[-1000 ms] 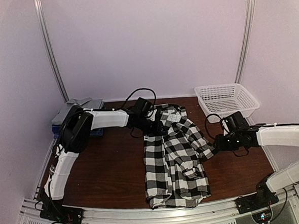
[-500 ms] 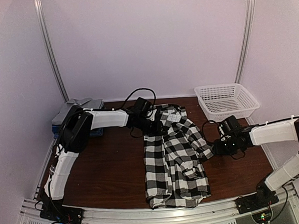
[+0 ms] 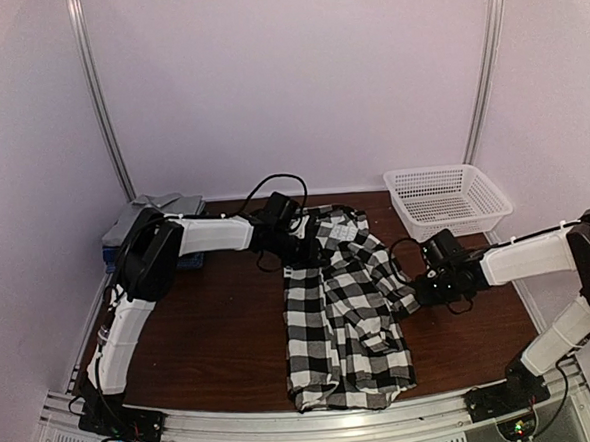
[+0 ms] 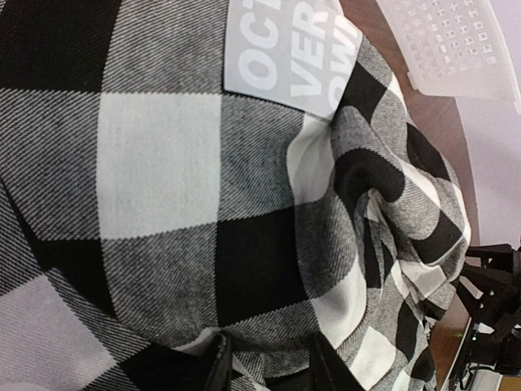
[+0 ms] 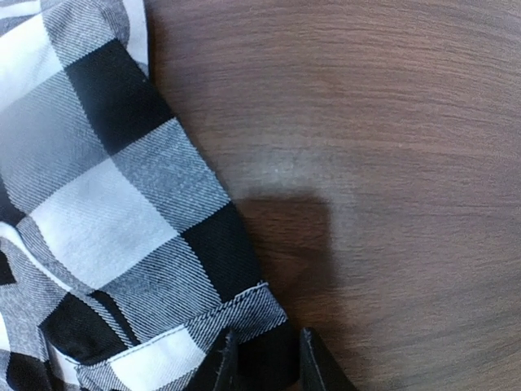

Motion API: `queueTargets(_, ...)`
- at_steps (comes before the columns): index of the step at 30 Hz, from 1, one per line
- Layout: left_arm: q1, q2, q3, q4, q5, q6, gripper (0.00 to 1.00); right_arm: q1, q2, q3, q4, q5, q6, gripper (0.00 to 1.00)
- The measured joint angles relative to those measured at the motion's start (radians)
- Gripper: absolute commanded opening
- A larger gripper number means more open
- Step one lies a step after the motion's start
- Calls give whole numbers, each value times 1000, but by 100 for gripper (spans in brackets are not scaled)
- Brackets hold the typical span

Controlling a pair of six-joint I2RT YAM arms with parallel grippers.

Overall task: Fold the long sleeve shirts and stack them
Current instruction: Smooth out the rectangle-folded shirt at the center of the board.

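Note:
A black-and-white plaid long sleeve shirt (image 3: 347, 328) lies spread down the middle of the brown table (image 3: 212, 336). My left gripper (image 3: 299, 246) sits at its collar end. In the left wrist view its jaws (image 4: 269, 371) are apart over the plaid cloth (image 4: 163, 163). My right gripper (image 3: 417, 292) is low at the shirt's right sleeve end. In the right wrist view the cuff corner of the plaid sleeve (image 5: 106, 204) lies between its parted jaws (image 5: 267, 362). A folded light grey shirt (image 3: 156, 206) rests on dark blue ones (image 3: 117, 254) at the back left.
A white mesh basket (image 3: 446, 197) stands at the back right, its corner also in the left wrist view (image 4: 448, 41). A grey label with white letters (image 4: 285, 49) is sewn in the shirt. Bare wood (image 5: 391, 163) lies right of the cuff. White walls enclose the table.
My right gripper has slid left to the sleeve cuff and its jaws have narrowed around it. The left arm and the shirt body have not moved.

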Motion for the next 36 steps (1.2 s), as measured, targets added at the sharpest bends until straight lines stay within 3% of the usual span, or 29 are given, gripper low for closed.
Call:
queueTargets(5,1,0,2,0,0,0,34,13,-2,7,-24,9,8,0)
queueTargets(10,3,0,17,0,0,0,34,13,-58,74,-163,51,2,0)
queueTargets(18,13,0,41,0,0,0,34,11,-154,402,-340,135,-47,0)
queueTargets(27,22,0,45,34,24,-24,33,35,-130,739,-500,143,-111,0)
queueTargets(32,22,2,45,83,54,-55,33,101,-66,945,-559,141,-130,0)
queueTargets(36,22,10,43,118,66,-78,33,173,-17,1014,-585,127,-129,0)
